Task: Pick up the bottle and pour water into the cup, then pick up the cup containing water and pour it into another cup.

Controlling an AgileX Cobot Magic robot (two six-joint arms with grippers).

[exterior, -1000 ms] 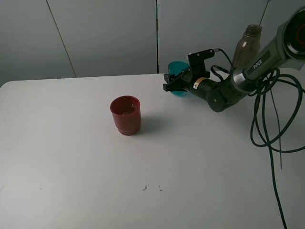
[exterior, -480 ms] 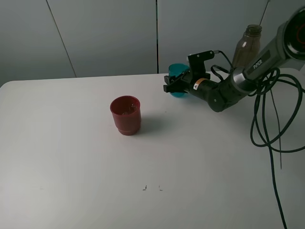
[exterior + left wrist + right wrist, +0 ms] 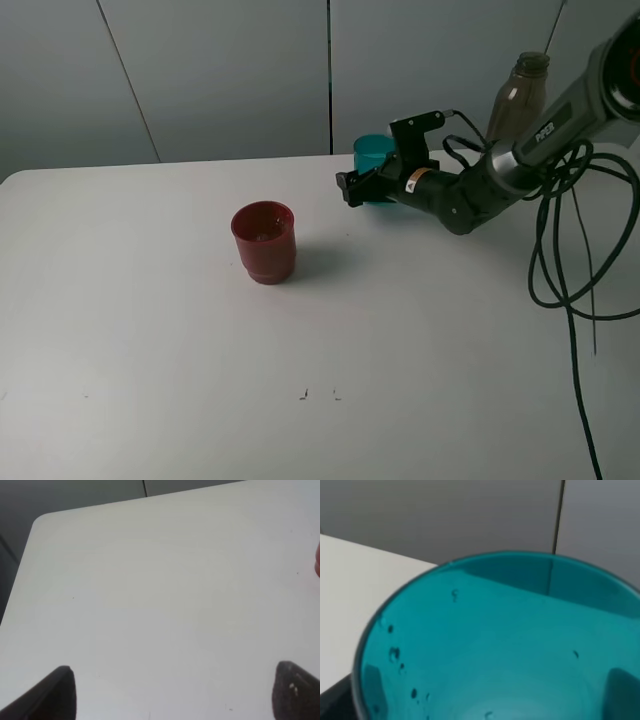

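Observation:
The teal cup [image 3: 374, 153] stands upright on the table near its far edge. It fills the right wrist view, with droplets on its inner wall [image 3: 485, 645]. My right gripper [image 3: 368, 187] straddles its lower part with the jaws spread, and dark fingers [image 3: 337, 700] show at either side of the cup. The red cup [image 3: 264, 240] stands alone towards the middle of the table. Behind my right arm rises the smoky bottle [image 3: 520, 95]. My left gripper [image 3: 170, 695] hangs open over bare table, and a sliver of the red cup [image 3: 317, 565] shows at that frame's edge.
Black cables [image 3: 560, 270] loop down over the table's right side. The white table [image 3: 200, 380] ends at a grey panelled wall behind. Two small dark marks [image 3: 318, 394] lie near the front.
My right gripper's jaws have spread apart around the teal cup. The cup, held tilted a second ago, now stands upright on the table.

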